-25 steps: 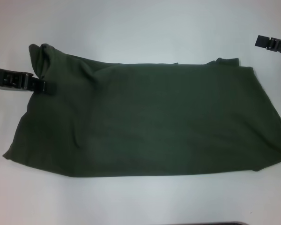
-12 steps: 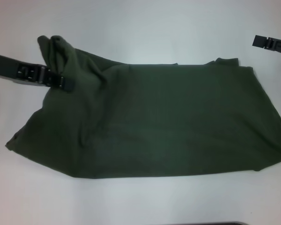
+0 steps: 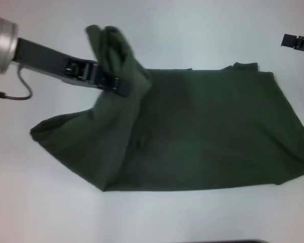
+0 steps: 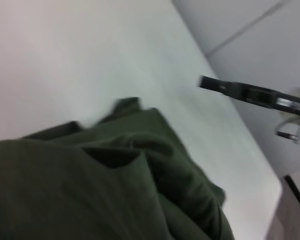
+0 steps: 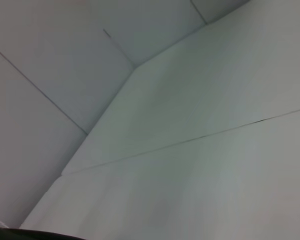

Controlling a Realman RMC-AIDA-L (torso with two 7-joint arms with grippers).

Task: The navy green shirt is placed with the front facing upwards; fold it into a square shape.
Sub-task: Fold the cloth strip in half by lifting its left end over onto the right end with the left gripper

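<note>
The dark olive-green shirt (image 3: 202, 131) lies partly folded across the white table, with no lettering showing. My left gripper (image 3: 120, 87) is shut on the shirt's left end and holds that end lifted above the table, bunched into a peak (image 3: 111, 45). The lifted cloth fills the near part of the left wrist view (image 4: 90, 185). My right gripper (image 3: 298, 42) hovers at the far right, apart from the shirt; it also shows in the left wrist view (image 4: 250, 93).
The white table (image 3: 152, 217) surrounds the shirt. A cable (image 3: 15, 93) hangs from my left arm. The table's far edge and the floor show in the left wrist view (image 4: 270, 165). The right wrist view shows only bare surface (image 5: 190, 150).
My left gripper has moved right and up, carrying the shirt's left end with it. The left part of the shirt has lifted and drawn inward. The right arm has barely moved.
</note>
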